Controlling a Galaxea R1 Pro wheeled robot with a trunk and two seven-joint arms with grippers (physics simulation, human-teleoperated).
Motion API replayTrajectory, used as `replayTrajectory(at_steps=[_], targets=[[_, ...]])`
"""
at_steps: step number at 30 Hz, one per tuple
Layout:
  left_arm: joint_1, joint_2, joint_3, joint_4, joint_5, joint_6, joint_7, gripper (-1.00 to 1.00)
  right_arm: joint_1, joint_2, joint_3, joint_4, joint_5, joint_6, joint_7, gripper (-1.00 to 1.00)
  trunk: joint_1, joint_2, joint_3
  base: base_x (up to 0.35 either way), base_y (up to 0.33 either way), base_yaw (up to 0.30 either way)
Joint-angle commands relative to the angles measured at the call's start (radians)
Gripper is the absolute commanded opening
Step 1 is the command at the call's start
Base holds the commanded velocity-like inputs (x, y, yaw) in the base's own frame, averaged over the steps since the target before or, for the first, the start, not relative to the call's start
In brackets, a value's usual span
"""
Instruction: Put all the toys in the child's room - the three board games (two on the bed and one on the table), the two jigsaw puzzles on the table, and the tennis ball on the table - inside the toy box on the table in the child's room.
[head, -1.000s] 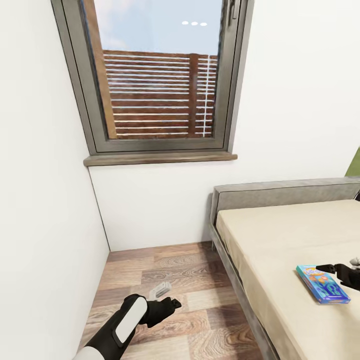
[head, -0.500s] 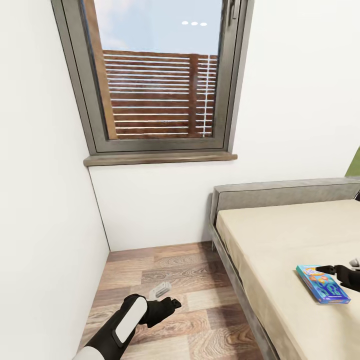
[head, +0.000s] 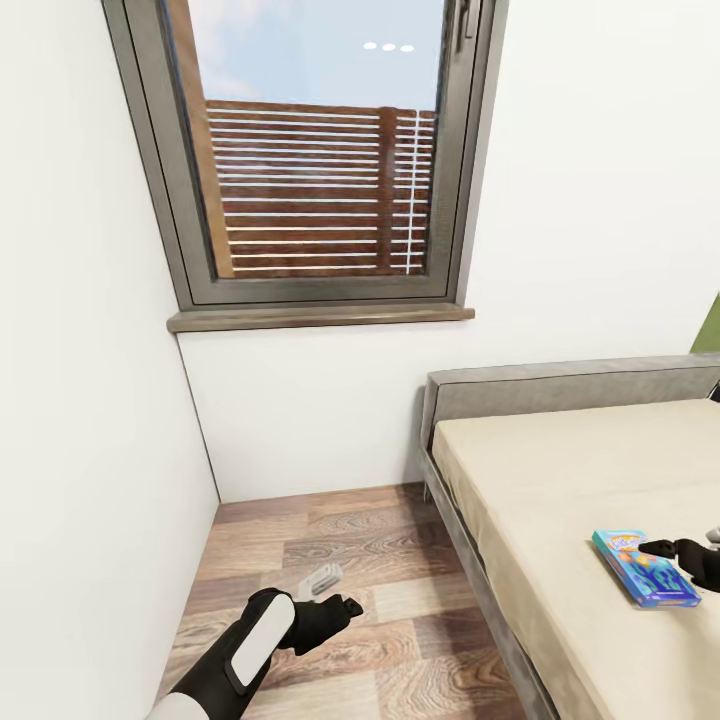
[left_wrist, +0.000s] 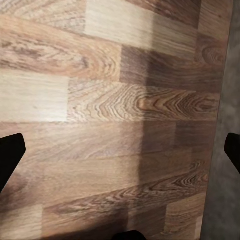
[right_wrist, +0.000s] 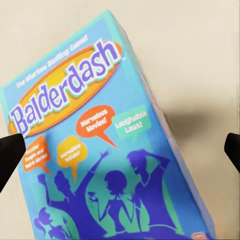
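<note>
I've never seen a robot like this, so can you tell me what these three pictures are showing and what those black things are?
It is a robot with two arms. The big picture comes from a camera on its head. The two smaller ones come from cameras on its wrists, looking past black fingers.

The left end effector hangs open above the brown wood plank floor, holding nothing.

The right end effector hovers open over a flat blue-purple printed game box, labelled Balderdash, lying on the beige mattress of the bed. Whether the fingers touch the box is not clear. Behind is a grey-framed window in a white wall.
</note>
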Motion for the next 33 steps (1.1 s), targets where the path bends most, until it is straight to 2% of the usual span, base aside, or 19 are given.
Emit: replayTrajectory(at_steps=[1,9,25,33], targets=[[0.0,0.0,-0.002,-0.002,0.01,0.001,0.009,1.0,-0.002,0.001,-0.002,0.006,-0.008,0.008,-0.008,1.0,0.0,0.0,-0.001,0.0,0.0,0.0],[-0.001,0.0,-0.003,-0.002,0.009,0.0,0.01,1.0,-0.005,0.007,-0.008,0.029,-0.01,0.005,-0.028,1.0,0.0,0.0,-0.001,0.0,0.0,0.0],[-0.001,0.0,-0.003,-0.002,0.007,0.0,0.01,1.0,-0.004,0.011,-0.003,0.028,-0.011,-0.048,-0.019,1.0,0.0,0.0,-0.001,0.0,0.0,0.0],[-0.001,0.0,-0.003,-0.002,0.007,0.0,0.01,1.0,-0.003,0.024,0.004,0.022,-0.009,-0.056,-0.015,1.0,0.0,0.0,-0.001,0.0,0.0,0.0]])
